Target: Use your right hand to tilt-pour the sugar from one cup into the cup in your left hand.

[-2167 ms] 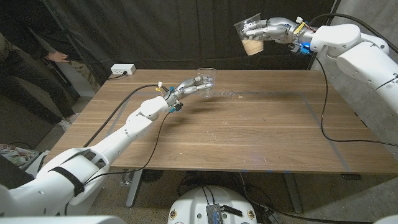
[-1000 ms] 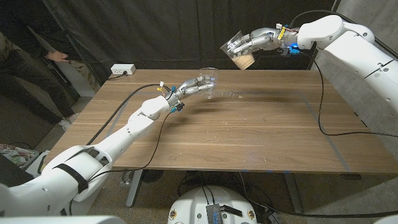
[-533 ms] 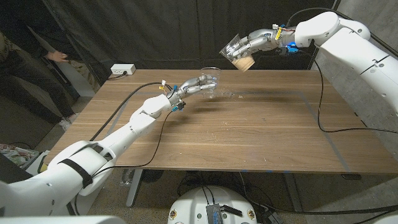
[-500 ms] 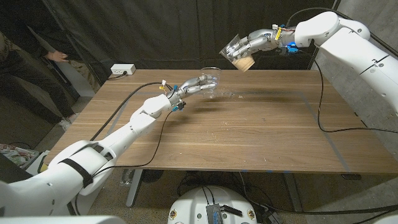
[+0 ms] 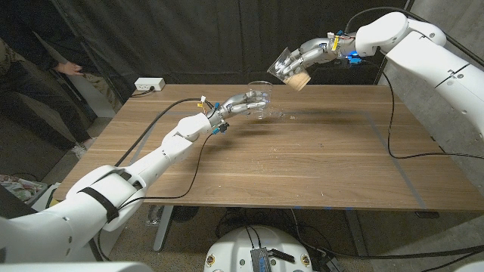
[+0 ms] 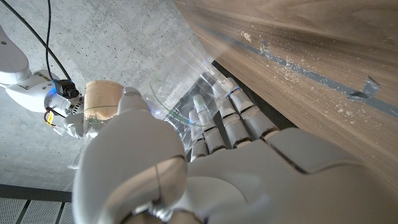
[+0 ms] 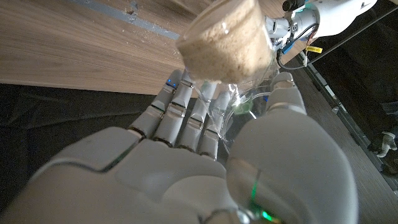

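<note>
Right hand (image 5: 306, 54) grips the tilted sugar cup (image 5: 290, 69) above the left hand's (image 5: 240, 102) empty cup (image 5: 258, 94); tipping further should start the pour.

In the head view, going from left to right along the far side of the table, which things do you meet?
Power strip → left hand → empty cup → sugar cup → right hand.

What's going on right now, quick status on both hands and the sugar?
Right hand holds sugar cup tilted, raised above the table. Left hand holds empty clear cup below it. No sugar seen pouring yet. Nothing between the cups.
</note>
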`<state>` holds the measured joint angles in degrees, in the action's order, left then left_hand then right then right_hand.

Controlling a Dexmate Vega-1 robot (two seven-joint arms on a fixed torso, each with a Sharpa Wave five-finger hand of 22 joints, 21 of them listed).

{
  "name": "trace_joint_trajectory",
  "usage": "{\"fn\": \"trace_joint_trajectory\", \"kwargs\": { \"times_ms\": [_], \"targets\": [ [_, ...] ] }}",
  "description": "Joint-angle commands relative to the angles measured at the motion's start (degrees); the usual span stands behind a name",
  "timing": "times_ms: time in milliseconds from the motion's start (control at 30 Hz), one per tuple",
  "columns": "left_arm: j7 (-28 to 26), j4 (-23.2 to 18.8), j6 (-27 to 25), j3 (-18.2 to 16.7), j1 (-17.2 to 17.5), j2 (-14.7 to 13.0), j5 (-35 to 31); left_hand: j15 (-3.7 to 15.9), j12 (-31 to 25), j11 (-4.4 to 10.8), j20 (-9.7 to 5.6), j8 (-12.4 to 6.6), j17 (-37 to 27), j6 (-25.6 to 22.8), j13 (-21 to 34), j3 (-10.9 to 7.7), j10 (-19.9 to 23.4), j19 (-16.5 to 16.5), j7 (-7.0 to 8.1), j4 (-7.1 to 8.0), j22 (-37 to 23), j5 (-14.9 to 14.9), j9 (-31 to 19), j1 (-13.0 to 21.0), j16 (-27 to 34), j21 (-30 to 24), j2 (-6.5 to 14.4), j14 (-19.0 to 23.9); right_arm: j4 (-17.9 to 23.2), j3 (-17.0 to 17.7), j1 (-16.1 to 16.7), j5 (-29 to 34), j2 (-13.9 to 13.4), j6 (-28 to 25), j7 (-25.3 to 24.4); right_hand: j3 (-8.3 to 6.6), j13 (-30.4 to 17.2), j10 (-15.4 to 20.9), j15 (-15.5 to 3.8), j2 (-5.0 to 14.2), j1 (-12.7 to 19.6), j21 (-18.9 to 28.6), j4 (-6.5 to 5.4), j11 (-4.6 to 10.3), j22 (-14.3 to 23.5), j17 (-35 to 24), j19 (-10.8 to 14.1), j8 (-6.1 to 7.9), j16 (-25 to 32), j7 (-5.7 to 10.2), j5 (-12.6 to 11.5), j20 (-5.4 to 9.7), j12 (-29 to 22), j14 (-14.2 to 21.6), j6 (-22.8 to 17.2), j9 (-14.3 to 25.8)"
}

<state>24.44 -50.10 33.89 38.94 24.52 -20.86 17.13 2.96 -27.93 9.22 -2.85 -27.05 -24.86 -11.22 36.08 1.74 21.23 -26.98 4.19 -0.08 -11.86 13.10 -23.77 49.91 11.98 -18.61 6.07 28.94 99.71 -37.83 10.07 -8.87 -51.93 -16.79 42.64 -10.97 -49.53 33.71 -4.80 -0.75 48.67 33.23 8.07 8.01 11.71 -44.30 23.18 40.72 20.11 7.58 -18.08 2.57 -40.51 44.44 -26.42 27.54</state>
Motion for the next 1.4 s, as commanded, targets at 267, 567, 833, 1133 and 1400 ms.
{"fn": "trace_joint_trajectory", "kwargs": {
  "times_ms": [267, 567, 833, 1133, 1400],
  "targets": [
    [0.2, 1.4, 0.8, 0.4, -0.4, 1.1, -0.1, 6.77, 0.5, 0.23, -0.49, 0.57, -0.3, 1.0, 0.2, 0.02, -0.8, 0.5, 0.09, -0.27, -0.1, -0.2, -0.3, 0.4, 0.1, -0.2, 0.3, -0.5, -0.5, -3.3, -3.5, 7.1, 1.2, 0.9, 5.7, -0.48, -0.1, 0.5, -8.45, -0.71, -0.2, -0.5, -0.03, 0.23, -0.1, 0.0, -0.4, -0.19, -0.5, 4.72, -1.6, 2.69, 0.4, 0.5, -5.7, 0.1],
    [0.6, 2.0, 1.2, 0.4, -0.3, 1.4, 0.2, 6.74, 0.6, 0.29, -0.48, 0.54, -0.3, 0.7, 0.2, 0.04, -0.8, 0.5, 0.22, -0.33, -0.1, -0.4, -0.3, 0.6, 0.2, -0.3, 0.3, -0.5, -0.6, -3.8, -4.4, 8.7, 1.6, 1.2, 7.5, -0.84, -0.2, 0.7, -8.5, -0.65, -0.1, -0.8, -0.12, 0.53, -0.1, 0.0, -0.7, -0.53, -0.6, 4.72, -2.7, 2.48, 0.5, 0.8, -5.9, 0.0],
    [0.9, 1.6, 1.2, 0.5, -0.2, 1.4, 0.4, 6.81, 0.8, 0.43, -0.58, 0.76, -0.2, 1.0, 0.2, 0.06, -0.9, 0.4, 0.28, -0.39, -0.1, -0.5, -0.4, 0.7, 0.2, -0.3, 0.4, -0.7, -0.6, -4.5, -5.3, 10.6, 2.0, 1.5, 8.9, -1.03, -0.2, 0.8, -8.49, -0.73, -0.1, -1.0, -0.11, 0.5, -0.1, 0.0, -0.8, -0.68, -0.7, 4.71, -3.4, 2.44, 0.7, 1.0, -6.3, -0.1],
    [1.3, 1.4, 1.1, 0.6, -0.2, 1.3, 0.4, 6.74, 1.0, 0.4, -0.57, 0.71, -0.2, 0.6, 0.3, 0.1, -0.9, 0.5, 0.19, -0.46, -0.1, -0.7, -0.4, 0.9, 0.3, -0.4, 0.4, -0.6, -1.0, -5.8, -7.1, 13.2, 2.7, 1.7, 11.2, -1.47, -0.3, 0.5, -8.54, -0.51, 0.0, -1.1, -0.2, 0.35, 0.0, -0.1, -0.9, -0.91, -1.0, 4.7, -4.2, 2.35, 1.1, 1.1, -6.5, 0.0],
    [1.9, 1.7, 1.2, 0.7, -0.4, 1.4, 0.5, 6.38, 0.5, 0.51, -0.62, -0.28, -0.1, -2.1, 0.3, 0.35, 0.7, 0.1, -0.3, -0.6, -0.1, -0.8, -0.5, 1.0, 0.8, -0.6, 0.1, 0.6, -1.7, -7.1, -8.8, 15.0, 3.7, 2.1, 13.8, -2.44, -0.7, -0.5, -8.69, 1.16, 0.6, -1.2, -0.45, 0.27, 0.1, -0.5, -0.9, -1.96, -1.0, 4.37, -4.3, 2.22, 1.7, 1.1, -4.6, 0.3]
  ]
}}
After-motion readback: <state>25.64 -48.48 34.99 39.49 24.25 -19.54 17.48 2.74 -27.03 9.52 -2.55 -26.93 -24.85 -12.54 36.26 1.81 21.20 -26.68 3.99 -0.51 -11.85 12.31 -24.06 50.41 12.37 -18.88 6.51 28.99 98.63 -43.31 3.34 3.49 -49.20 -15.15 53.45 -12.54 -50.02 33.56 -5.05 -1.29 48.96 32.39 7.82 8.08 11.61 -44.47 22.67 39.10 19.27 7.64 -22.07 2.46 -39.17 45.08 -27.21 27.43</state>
